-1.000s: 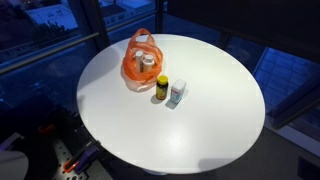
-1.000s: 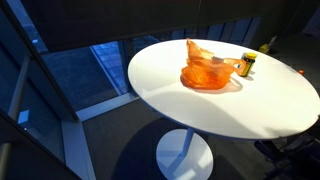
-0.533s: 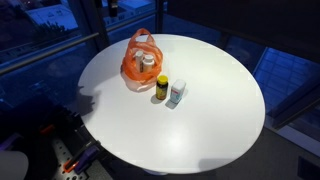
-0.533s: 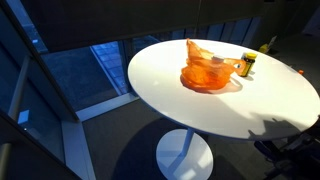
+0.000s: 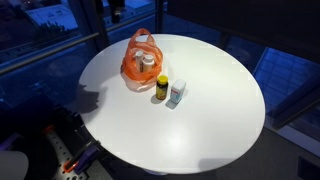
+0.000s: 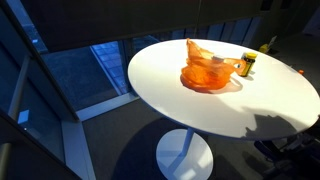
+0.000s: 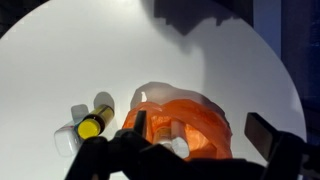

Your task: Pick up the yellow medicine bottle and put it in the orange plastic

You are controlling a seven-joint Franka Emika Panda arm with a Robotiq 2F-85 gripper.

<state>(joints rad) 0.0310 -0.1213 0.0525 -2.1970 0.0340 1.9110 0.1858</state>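
Gripper: (image 7: 190, 150) seen best in wrist view, dark fingers at bottom edge, spread wide, holding nothing; high above table, not near bottle.
Yellow medicine bottle: (image 5: 162, 88) upright on white table, just beside orange plastic bag, on the side away from the bag's handles; dark body, yellow cap; wrist view shows it (image 7: 95, 122) from above, near-top-down.
Handling: judged small, light, rigid plastic; smooth round wall likely a bit slippery; easy to tip if nudged off-centre.
Grasp: best across body below cap, jaws either side, coming straight down; little room on white-bottle side.
White bottle: (image 5: 177, 94) touching or nearly touching yellow one, cannot tell which; risk of knocking it during approach.
Orange plastic bag: (image 5: 141, 60) soft, thin, crumpled, handles standing up; mouth partly open, something pale with a white cap already inside (image 7: 178, 146); walls will give, so drop from above into opening.
Bag in exterior view: (image 6: 205, 70) slumped, bottle (image 6: 248, 64) at far side.
Table: (image 5: 215, 100) round, white, pedestal base; dark glass walls around.
Progress: pick not begun, approach stage.
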